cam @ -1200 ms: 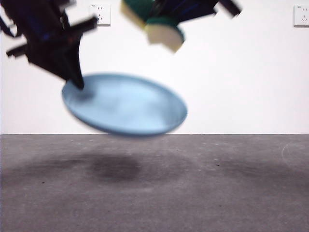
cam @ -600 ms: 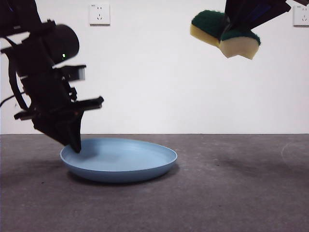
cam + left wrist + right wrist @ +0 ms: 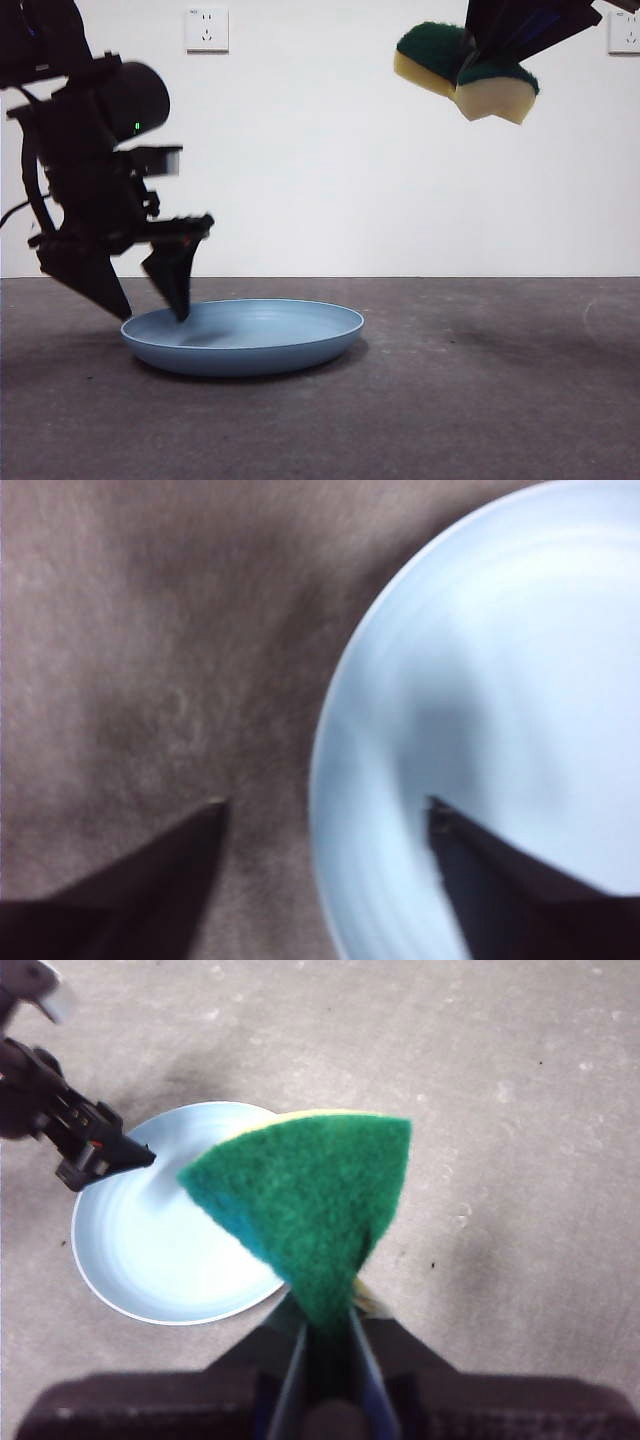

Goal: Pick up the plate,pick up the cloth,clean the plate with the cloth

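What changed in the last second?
The plate came down from mid-air onto the table and lies flat. The left gripper has let go: its jaws now stand open astride the rim. The right gripper swung right and stays raised, clamped on the sponge.

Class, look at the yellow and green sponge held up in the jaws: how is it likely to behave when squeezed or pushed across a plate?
The sponge is probably soft and floppy: it folds where the right gripper pinches it. It seems light, hanging high above the plate from one narrow pinch. Its fuzzy green scouring layer would likely drag rather than slip.
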`<state>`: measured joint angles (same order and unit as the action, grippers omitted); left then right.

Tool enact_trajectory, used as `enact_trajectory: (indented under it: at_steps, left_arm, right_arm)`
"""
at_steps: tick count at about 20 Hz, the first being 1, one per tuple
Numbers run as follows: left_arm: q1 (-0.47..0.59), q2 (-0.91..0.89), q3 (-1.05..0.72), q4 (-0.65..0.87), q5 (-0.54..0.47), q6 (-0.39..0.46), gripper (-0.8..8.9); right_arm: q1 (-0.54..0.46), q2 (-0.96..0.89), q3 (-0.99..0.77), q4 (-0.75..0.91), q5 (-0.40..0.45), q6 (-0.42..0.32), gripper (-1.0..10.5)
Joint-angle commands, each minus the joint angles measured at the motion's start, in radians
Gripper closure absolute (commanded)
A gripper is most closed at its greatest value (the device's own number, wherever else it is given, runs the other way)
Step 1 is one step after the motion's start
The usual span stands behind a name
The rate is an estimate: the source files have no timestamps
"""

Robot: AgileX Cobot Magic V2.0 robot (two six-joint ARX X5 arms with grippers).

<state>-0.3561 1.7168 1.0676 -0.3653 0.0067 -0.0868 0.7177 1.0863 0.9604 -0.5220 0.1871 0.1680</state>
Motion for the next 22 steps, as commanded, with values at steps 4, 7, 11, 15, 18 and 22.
enact_trajectory:
  at_steps: [4,7,11,15,18,22]
  left_arm:
    - [-0.053,-0.285,-0.005,-0.016,-0.006,-0.003,3.7]
    - [-0.078,-0.455,-0.01,-0.022,-0.017,-0.012,3.74]
    - [-0.111,-0.615,-0.089,0.024,-0.087,-0.02,3.75]
    - [-0.135,-0.746,-0.263,0.127,-0.091,-0.053,3.77]
    - [-0.153,-0.806,-0.349,0.156,-0.091,-0.069,3.77]
    - [-0.168,-0.816,-0.362,0.139,-0.091,-0.071,3.77]
  right_arm:
    - [-0.086,0.114,-0.007,0.044,-0.028,0.079,9.6]
    - [-0.179,0.21,-0.007,0.051,-0.158,0.101,9.6]
    - [-0.248,0.328,-0.007,0.111,-0.209,0.121,9.6]
    - [-0.258,0.463,-0.007,0.152,-0.21,0.13,9.6]
    - [-0.259,0.563,-0.007,0.167,-0.206,0.119,9.6]
    - [-0.258,0.647,-0.007,0.185,-0.205,0.096,9.6]
